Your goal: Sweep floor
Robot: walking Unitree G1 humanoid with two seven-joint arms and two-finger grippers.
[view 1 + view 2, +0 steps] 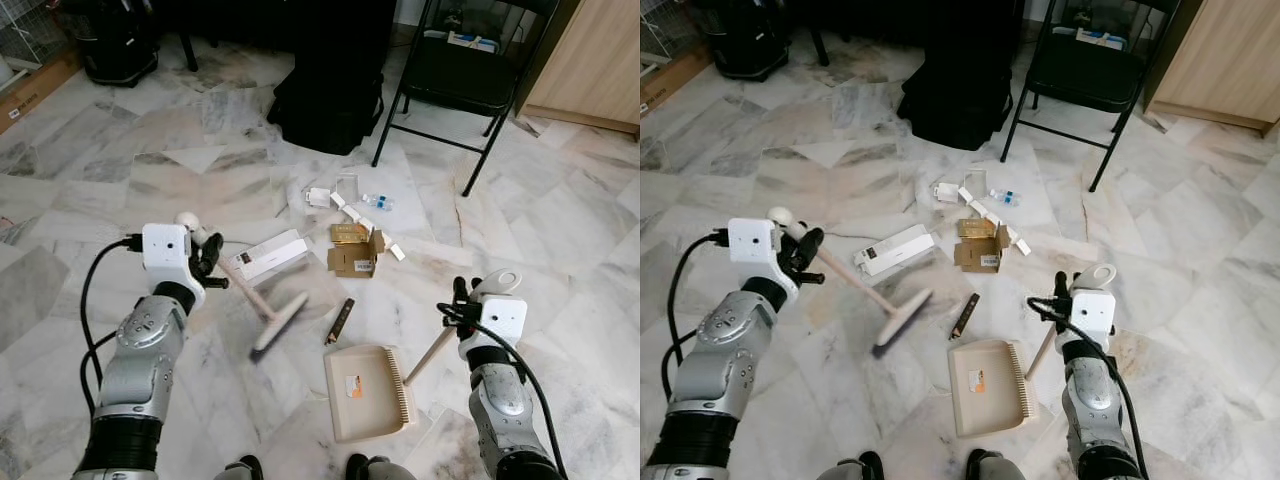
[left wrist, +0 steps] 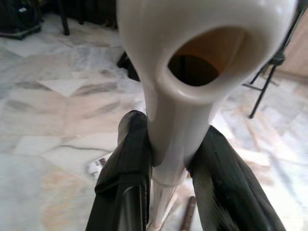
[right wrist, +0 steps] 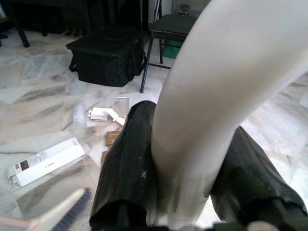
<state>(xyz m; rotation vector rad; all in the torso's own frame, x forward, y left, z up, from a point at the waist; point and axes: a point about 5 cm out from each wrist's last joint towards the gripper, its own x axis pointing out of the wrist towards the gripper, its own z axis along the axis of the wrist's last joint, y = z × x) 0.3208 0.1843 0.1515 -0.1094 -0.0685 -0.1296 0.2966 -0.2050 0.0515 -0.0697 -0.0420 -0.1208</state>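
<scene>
Sweeping in hand, litter not yet in the pan; left gripper [image 1: 207, 262] has its fingers [image 2: 126, 163] clamped on the top of the brush [image 1: 278, 326] handle, just under the hanging loop; brush slants down to the floor [image 1: 560, 230], bristles low and blurred, short of the litter; right gripper [image 1: 458, 302] has its fingers [image 3: 130, 163] closed round the dustpan [image 1: 367, 391] handle; pan lies flat on the floor near the robot's feet, mouth toward the left. Litter sits mid-floor beyond the pan: a long white box [image 1: 266, 255] nearest the brush, an open brown carton [image 1: 352, 258], a gold packet [image 1: 348, 233], a dark stick [image 1: 339, 321] between brush and pan, small white scraps [image 1: 322, 196] and a clear wrapper [image 1: 377, 201] farther off. Next move, as I judge it: carry the brush past the far side of the litter and draw it back toward the pan mouth, pan held steady, lip on the floor. In the way: the white box and carton look bulky for one stroke and may skid aside or jam at the lip; black bag [image 1: 330, 95] and folding chair [image 1: 470, 80] stand behind the litter, limiting reach; scraps could scatter under the chair legs.
</scene>
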